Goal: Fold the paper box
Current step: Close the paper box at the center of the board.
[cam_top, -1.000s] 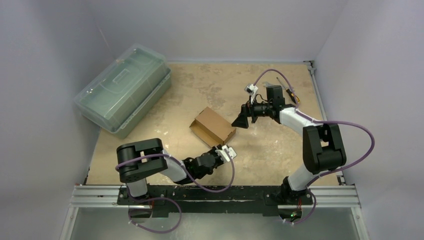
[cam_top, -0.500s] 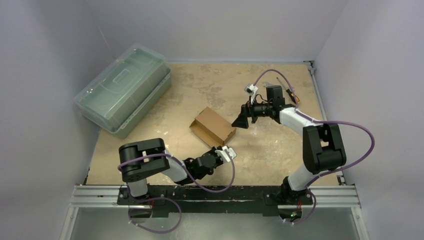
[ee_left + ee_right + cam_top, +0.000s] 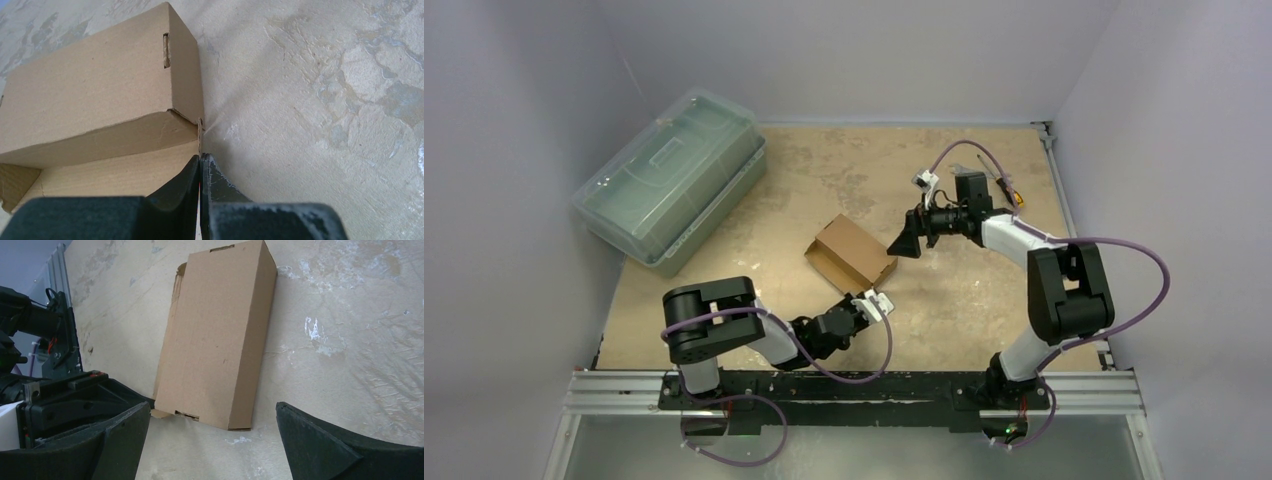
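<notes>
1. Two grippers flank the paper box [image 3: 851, 252], plain brown card lying flat on the table [image 3: 984, 300].
2. Left gripper [image 3: 201, 161]: jaws pressed together at the box's near corner.
3. Right gripper [image 3: 214, 410]: jaws wide, just right of the box.
4. Both wrist views show a slot [image 3: 166, 50] in the box's end. Only the overhead view shows a green case [image 3: 669, 180], far left of the box.

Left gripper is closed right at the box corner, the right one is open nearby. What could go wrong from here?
1. The left gripper is shut at a thin flap edge on the paper box corner; whether it actually pinches it is unclear. So slight a hold could slip off or tear the cardboard.
2. The right gripper stands open, apart from the box, which lies loose on the table. A pull may slide it rather than fold it.
</notes>
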You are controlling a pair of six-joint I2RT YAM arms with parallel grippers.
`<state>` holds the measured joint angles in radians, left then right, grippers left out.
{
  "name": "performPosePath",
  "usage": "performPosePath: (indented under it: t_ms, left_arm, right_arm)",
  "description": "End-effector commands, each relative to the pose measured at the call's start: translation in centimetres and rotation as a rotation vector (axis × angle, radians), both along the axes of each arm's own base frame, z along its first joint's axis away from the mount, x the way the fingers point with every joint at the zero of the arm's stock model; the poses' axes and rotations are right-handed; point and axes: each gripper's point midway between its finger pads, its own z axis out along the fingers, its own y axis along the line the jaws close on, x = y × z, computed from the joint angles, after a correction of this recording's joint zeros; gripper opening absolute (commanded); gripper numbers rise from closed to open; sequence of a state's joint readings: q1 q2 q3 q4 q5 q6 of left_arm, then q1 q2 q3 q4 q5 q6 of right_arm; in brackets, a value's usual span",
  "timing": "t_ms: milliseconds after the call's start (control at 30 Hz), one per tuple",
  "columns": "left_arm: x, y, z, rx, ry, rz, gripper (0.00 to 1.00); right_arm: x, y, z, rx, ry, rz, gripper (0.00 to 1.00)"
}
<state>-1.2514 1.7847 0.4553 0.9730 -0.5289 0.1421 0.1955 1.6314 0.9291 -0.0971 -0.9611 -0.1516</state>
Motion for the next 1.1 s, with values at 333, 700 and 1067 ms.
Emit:
performPosePath:
  t_ms: [333, 700, 1067]
  left_arm:
    - [0.1, 0.6, 1.8, -0.176, 0.049, 0.068, 0.00]
    - [0.2, 0.9, 1.9, -0.246, 0.099, 0.079, 0.00]
    - [0.3, 1.5, 2.0, -0.286, 0.117, 0.090, 0.00]
  right_arm:
    - [-0.5, 1.4, -0.8, 0.025, 0.038, 0.036, 0.99]
    - [-1.1, 2.1, -2.3, 0.049, 0.118, 0.046, 0.90]
    - [-1.1, 2.3, -3.9, 0.018, 0.162, 0.032, 0.79]
